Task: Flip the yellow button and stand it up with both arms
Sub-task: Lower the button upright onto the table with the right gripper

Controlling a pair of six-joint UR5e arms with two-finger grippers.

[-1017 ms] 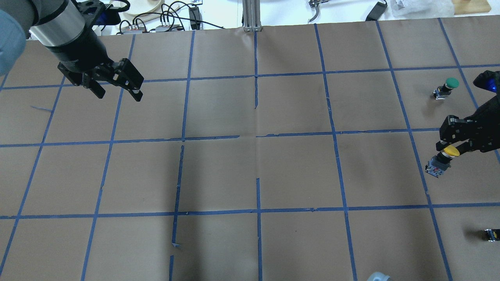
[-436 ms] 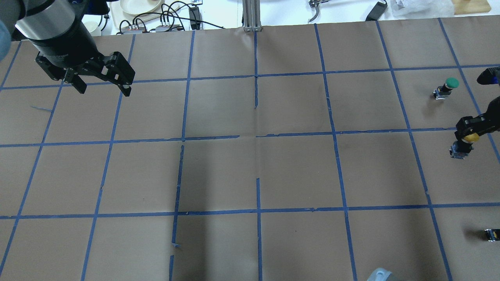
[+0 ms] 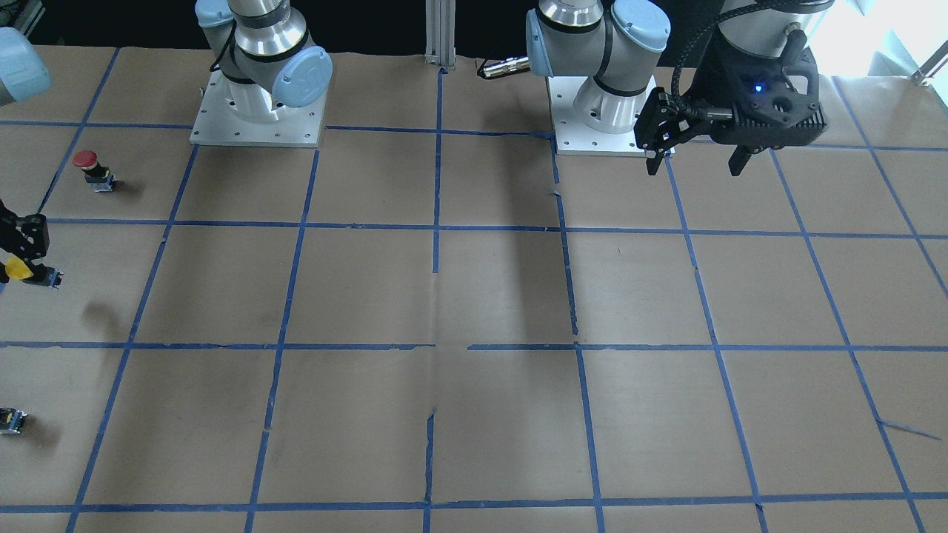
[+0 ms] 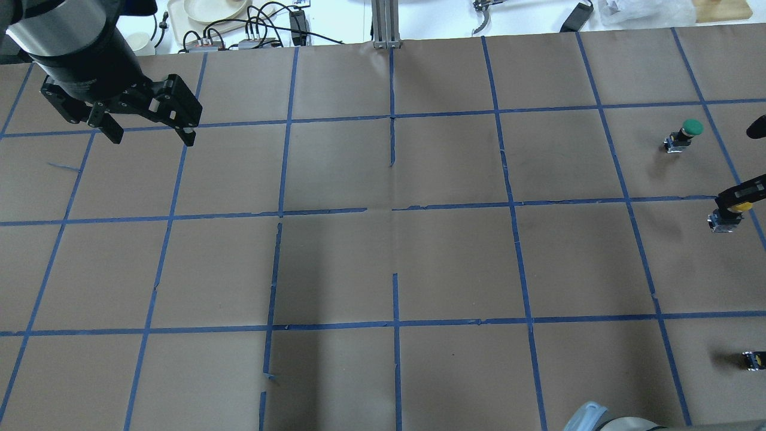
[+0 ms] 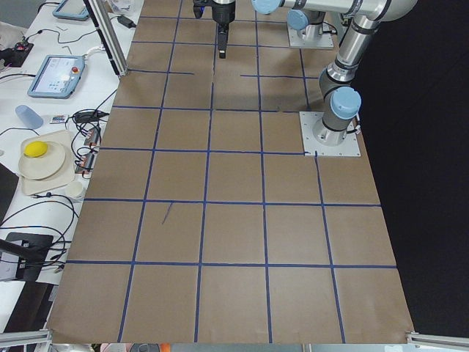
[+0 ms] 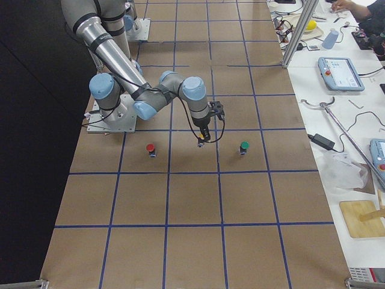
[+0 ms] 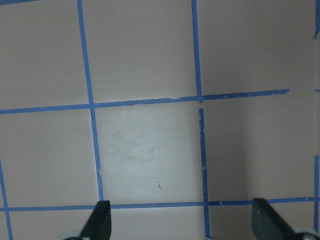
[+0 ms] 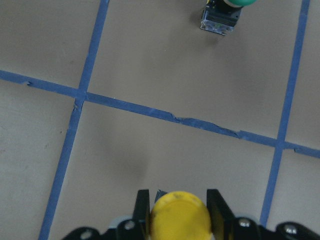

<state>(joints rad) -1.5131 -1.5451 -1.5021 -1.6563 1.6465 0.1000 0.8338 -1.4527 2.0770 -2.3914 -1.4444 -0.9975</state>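
My right black two-finger gripper (image 8: 178, 206) pinches the small yellow-capped push button (image 8: 180, 220) by its round cap, up off the brown paper table (image 4: 455, 263), far right. That smooth cap might slip and drop. My left black gripper (image 4: 151, 136) hangs wide open, far away.

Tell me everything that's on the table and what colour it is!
table: one, brown with blue tape grid.
yellow button: one, yellow cap, held in the right pincer.
green button: one, green cap, on the table, farther from the robot.
red button: one, red cap, on the table, nearer the robot's base.
left pincer: one, black, open, over the robot's left side.
right pincer: one, black, shut on the yellow button.
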